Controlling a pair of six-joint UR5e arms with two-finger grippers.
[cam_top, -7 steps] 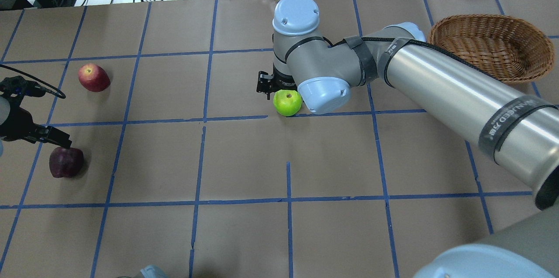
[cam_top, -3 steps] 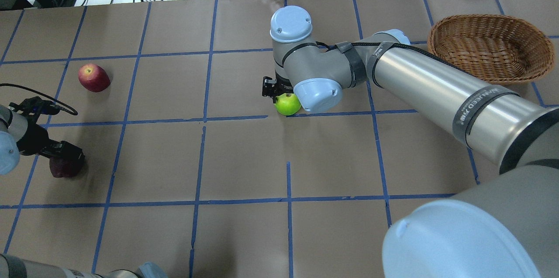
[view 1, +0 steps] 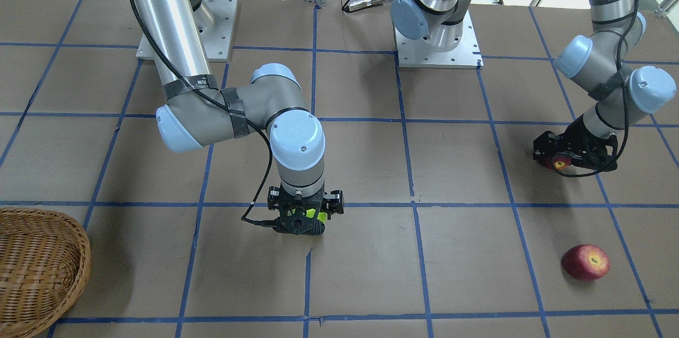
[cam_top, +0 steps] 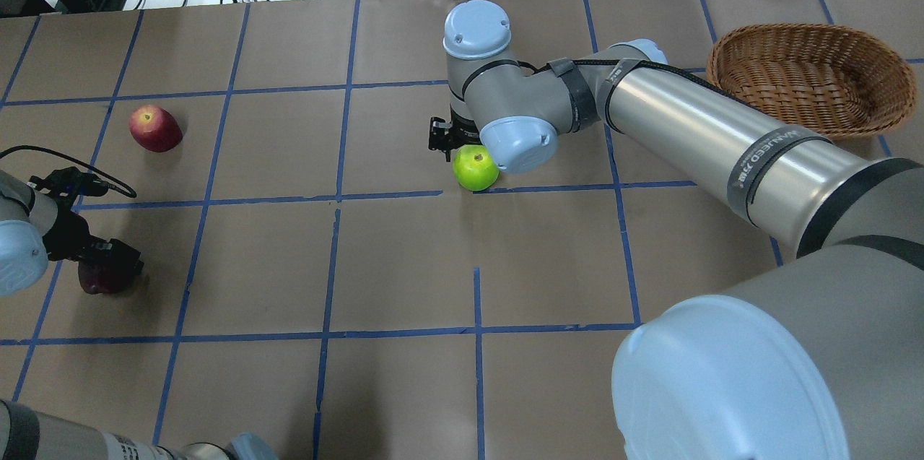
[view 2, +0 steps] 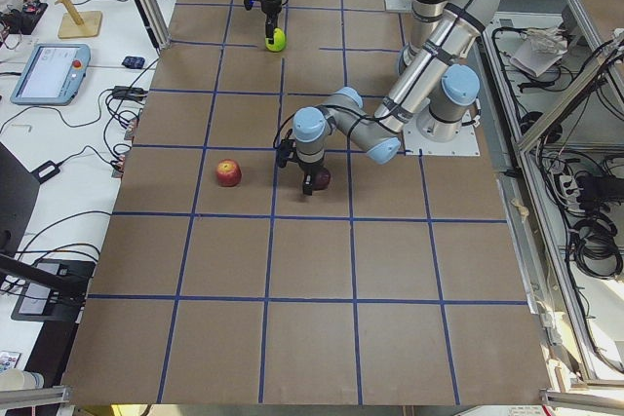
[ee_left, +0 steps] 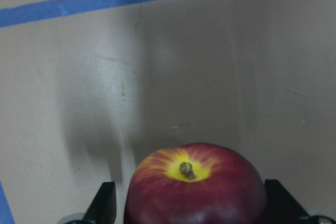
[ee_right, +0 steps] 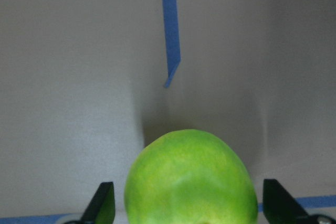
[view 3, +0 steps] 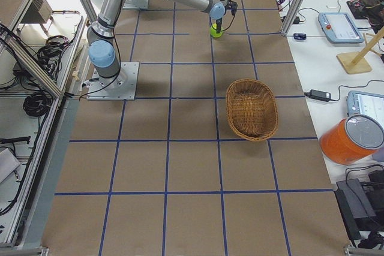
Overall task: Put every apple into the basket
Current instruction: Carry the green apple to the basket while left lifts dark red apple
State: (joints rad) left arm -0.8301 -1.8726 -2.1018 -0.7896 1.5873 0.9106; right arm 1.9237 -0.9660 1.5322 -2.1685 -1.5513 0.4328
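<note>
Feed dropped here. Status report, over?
Left end effector open astride maroon apple. Right end effector open astride green apple. Red apple loose, basket empty. No obstruction seen.

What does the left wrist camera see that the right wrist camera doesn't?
Only the left wrist camera shows the dark red apple, with yellow around its stem. Only the right wrist camera shows the green apple. Both show the brown table, blue tape, and an apple sitting between two black fingers, one on each side.
</note>
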